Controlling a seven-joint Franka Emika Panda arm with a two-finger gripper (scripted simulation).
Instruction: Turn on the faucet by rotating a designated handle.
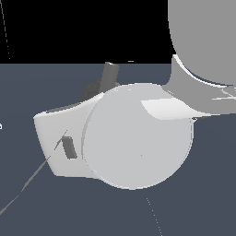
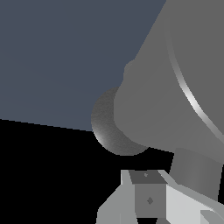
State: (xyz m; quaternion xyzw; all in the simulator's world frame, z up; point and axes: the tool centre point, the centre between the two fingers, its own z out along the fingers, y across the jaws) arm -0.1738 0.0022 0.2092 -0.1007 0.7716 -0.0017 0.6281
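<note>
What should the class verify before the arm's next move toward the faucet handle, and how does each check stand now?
1. Faucet in the wrist view: ok, it looms close.
2. Handle located: cannot tell, no rod shows clearly.
3. Gripper open: cannot tell.
4. Gripper clear of the faucet: cannot tell.
5. Exterior view unblocked: not ok, the arm hides most of the faucet.
</note>
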